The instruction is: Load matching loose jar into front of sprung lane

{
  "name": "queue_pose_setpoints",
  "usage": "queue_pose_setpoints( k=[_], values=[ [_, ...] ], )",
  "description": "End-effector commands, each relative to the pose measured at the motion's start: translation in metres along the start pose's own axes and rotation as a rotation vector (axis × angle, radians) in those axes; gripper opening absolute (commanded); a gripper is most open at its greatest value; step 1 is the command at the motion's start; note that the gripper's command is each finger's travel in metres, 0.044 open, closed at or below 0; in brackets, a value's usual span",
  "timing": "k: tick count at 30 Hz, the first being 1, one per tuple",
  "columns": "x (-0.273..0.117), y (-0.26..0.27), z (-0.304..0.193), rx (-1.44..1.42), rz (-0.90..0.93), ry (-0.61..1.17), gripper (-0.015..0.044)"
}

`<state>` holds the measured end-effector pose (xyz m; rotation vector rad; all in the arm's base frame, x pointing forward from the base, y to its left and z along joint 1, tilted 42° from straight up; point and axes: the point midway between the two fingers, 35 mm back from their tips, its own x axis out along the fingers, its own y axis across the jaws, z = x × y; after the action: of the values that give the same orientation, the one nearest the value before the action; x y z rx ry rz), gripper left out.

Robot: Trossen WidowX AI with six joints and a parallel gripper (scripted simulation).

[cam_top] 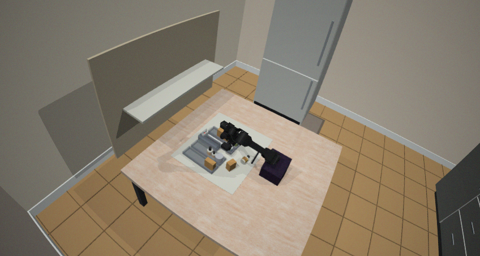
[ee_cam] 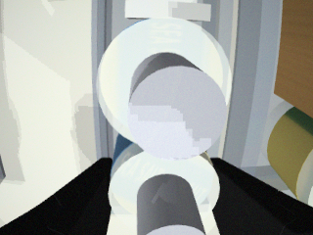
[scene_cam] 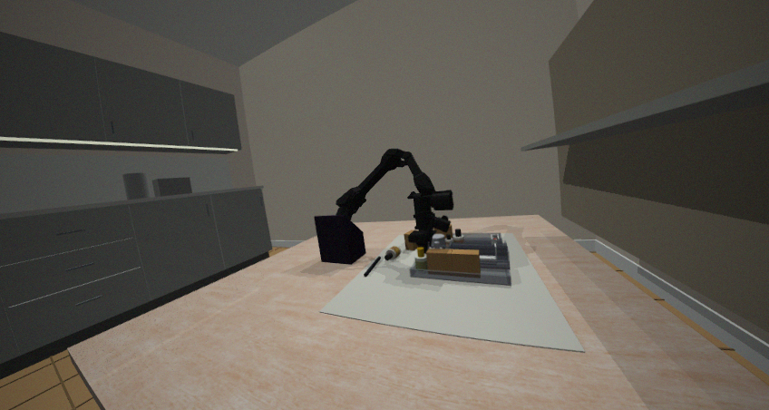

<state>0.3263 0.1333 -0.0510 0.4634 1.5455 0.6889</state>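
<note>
My gripper (cam_top: 226, 146) (scene_cam: 419, 239) (ee_cam: 160, 168) is shut on a round jar (ee_cam: 163, 188) with a pale shoulder and a dark grey cap. The matching lane jar (ee_cam: 110, 83) stands directly behind it in the sprung lane (ee_cam: 240, 103); in the wrist view the two appear close together or touching. A white piece (ee_cam: 166, 9), which looks like part of the pusher, shows behind the lane jar. The held jar is upright or nearly so, at the lane's front end. Its base and the low front stop are hidden, so I cannot tell whether it touches the lane floor.
An olive jar (scene_cam: 421, 260) (ee_cam: 290, 153) and a wooden block (scene_cam: 452, 261) (ee_cam: 299, 54) are close beside the lane. Black-capped bottles (cam_top: 209, 150) stand in the neighbouring lane. More blocks (cam_top: 231, 165) (cam_top: 210, 163), a lying bottle (cam_top: 244, 159) and a black stick (cam_top: 255, 157) are nearby.
</note>
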Motion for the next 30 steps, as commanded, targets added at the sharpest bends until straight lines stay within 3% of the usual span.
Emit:
queue_pose_setpoints(
  k=[1, 30],
  values=[
    [0.0003, 0.0014, 0.0016, -0.006, 0.005, -0.008, 0.0000],
    [0.0004, 0.0013, -0.0033, -0.006, 0.005, -0.008, 0.0000]
  ],
)
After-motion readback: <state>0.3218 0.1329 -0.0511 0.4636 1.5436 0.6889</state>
